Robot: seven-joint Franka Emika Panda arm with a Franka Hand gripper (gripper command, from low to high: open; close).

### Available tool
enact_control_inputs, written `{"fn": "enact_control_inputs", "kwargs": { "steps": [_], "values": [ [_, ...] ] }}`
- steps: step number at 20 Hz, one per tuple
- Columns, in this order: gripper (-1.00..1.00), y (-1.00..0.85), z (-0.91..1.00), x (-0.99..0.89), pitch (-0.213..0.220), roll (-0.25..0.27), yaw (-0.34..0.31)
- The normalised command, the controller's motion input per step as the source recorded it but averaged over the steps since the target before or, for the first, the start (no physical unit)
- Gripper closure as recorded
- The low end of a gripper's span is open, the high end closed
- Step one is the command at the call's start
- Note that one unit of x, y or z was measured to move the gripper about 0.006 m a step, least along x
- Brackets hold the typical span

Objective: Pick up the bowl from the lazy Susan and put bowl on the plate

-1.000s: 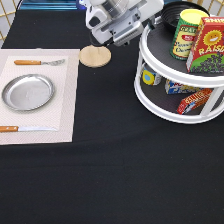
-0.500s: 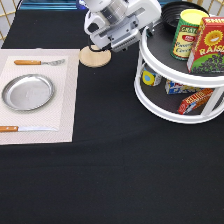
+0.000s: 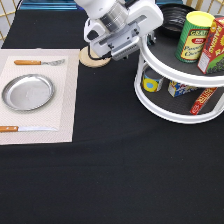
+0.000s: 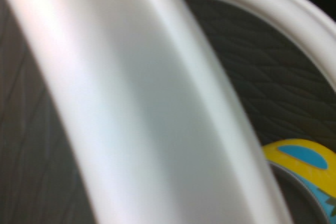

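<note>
Gripper [image 3: 131,40]: mine, at lazy Susan [image 3: 165,107] rim; grip state unreadable. Bowl [image 3: 175,15]: top tier, behind can [image 3: 192,36]. Plate [image 3: 27,92]: bare. Risk: clipping rim or can.

A fork [image 3: 39,62] and a knife [image 3: 27,129] lie on a beige placemat [image 3: 65,100] at the frame's left; a wooden coaster [image 3: 90,59] sits on the black surface [image 3: 110,175] just beside it.
</note>
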Motion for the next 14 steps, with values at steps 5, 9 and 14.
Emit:
{"fn": "enact_control_inputs", "kwargs": {
  "steps": [5, 9, 14],
  "values": [
    [-1.00, 0.25, 0.19, 0.62, 0.000, 0.000, 0.094],
    [-1.00, 0.38, 0.10, 0.58, 0.000, 0.000, 0.109],
    [-1.00, 0.35, 0.02, 0.50, 0.000, 0.000, 0.115]
  ]
}}
